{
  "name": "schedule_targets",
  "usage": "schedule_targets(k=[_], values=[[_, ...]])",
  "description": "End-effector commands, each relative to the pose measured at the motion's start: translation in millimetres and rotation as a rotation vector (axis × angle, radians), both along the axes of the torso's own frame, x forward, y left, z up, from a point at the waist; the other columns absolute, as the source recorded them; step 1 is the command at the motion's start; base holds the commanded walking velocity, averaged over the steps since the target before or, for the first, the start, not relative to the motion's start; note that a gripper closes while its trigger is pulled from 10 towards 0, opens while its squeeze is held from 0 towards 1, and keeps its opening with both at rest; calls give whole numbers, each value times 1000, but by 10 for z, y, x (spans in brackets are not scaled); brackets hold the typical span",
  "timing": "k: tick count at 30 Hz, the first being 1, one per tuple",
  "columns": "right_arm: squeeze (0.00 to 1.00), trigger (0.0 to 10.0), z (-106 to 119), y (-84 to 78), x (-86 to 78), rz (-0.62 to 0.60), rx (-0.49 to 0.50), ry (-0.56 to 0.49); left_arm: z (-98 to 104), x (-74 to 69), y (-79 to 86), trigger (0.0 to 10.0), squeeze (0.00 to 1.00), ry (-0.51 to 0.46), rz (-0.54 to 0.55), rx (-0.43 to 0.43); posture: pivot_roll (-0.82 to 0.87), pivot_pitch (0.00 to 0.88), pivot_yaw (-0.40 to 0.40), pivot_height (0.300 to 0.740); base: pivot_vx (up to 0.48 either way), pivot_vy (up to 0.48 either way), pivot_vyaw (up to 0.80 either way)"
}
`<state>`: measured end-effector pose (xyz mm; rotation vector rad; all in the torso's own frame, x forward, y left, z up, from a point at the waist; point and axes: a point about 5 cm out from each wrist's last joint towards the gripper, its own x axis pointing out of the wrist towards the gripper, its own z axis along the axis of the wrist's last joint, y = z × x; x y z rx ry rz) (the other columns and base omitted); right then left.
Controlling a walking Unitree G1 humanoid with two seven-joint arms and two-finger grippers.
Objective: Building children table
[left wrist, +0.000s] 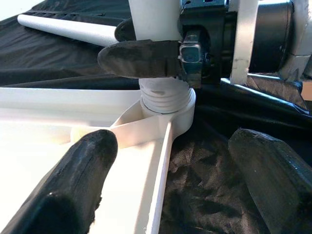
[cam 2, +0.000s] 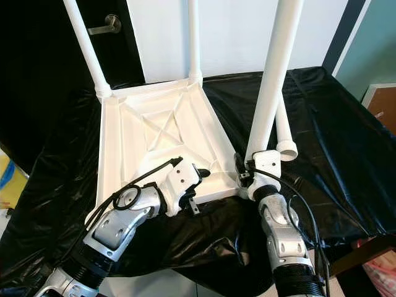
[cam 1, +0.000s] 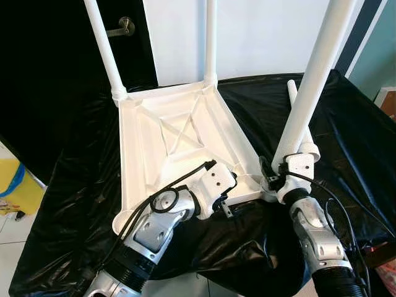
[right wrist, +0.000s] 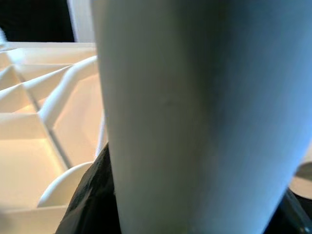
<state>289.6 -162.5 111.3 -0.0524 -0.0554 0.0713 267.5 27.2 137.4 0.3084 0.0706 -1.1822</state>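
Threading looked the step in hand: the right end effector [cam 1: 276, 175] pinched the upright leg [cam 1: 312, 83] at the near corner socket [left wrist: 165, 105] of the upturned tabletop [cam 1: 176, 139]. Keep it vertical while turning; the left end effector [left wrist: 170, 190], spread, hovered at the rim.

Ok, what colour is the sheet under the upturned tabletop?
Black and glossy, like plastic film; the left eye view shows it best, spread under the white tabletop.
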Motion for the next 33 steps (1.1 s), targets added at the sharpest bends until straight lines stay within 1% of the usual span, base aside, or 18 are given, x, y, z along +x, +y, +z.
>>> schedule_targets(k=[1,4,5,6,9,11,12,27,28,29,30,31,33], values=[[0,10000,-215,2,-73,-63,-9,110,-8,0,22,10000,0,-8,23,13,-132,0,10,740,0,0,0],[0,10000,-212,37,-86,-89,2,109,-9,1,24,10000,0,-8,23,13,-132,0,10,740,0,0,0],[0,10000,-204,72,-100,-121,15,103,-9,2,25,10000,0,-7,23,14,-131,0,10,740,0,0,0],[0,10000,-204,72,-100,-121,15,103,-9,2,25,10000,0,-7,23,14,-131,0,10,740,0,0,0],[0,10000,-185,131,-131,-181,36,94,-10,-6,23,10000,0,-7,23,13,-131,0,10,740,0,0,0],[0,10000,-177,241,-153,-176,56,96,-10,-8,20,10000,0,-5,22,12,-131,0,11,740,0,0,0],[0,10000,-167,261,-152,-171,61,92,-11,-7,20,10000,0,-4,22,12,-133,0,13,740,0,0,0],[0,10000,-136,221,-153,-186,48,83,-4,-11,20,10000,0,-5,21,14,-131,0,13,740,0,0,0],[910,10000,-121,201,-150,-186,48,72,-4,-11,21,10000,0,-5,21,14,-131,0,12,740,0,0,0],[910,10000,-121,201,-150,-186,48,72,-4,-11,21,10000,0,-5,21,14,-131,0,12,740,0,0,0],[1000,10000,-92,177,-149,-176,54,52,-2,-9,24,10000,0,-5,22,15,-131,0,10,740,0,0,0],[1000,10000,-92,177,-149,-176,54,52,-2,-9,24,10000,0,-5,22,15,-131,0,10,740,0,0,0],[1000,10000,-18,122,-160,-141,67,7,0,-8,29,10000,0,-6,24,14,-135,0,12,740,0,0,0]])
